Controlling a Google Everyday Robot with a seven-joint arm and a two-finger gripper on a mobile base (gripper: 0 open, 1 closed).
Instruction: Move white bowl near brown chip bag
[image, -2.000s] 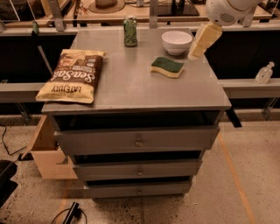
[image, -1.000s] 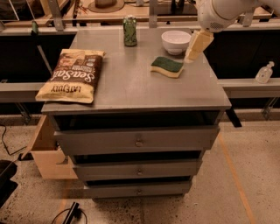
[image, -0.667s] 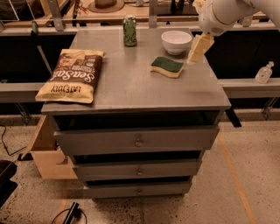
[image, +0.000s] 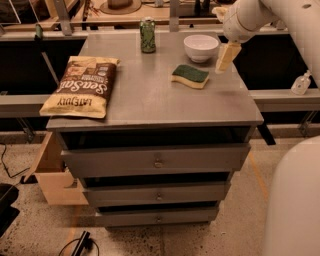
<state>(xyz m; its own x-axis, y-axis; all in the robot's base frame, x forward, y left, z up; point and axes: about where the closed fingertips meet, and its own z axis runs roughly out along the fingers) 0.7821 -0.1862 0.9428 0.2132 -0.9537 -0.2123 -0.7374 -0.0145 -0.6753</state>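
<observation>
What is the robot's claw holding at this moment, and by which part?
Nothing. The claw hangs just right of the small round glossy white bowl, which stands on the grey cabinet top, not gripped.

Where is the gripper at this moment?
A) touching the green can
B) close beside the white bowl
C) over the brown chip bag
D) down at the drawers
B: the gripper hangs close beside the white bowl, far across the cabinet top from the brown chip bag.
</observation>
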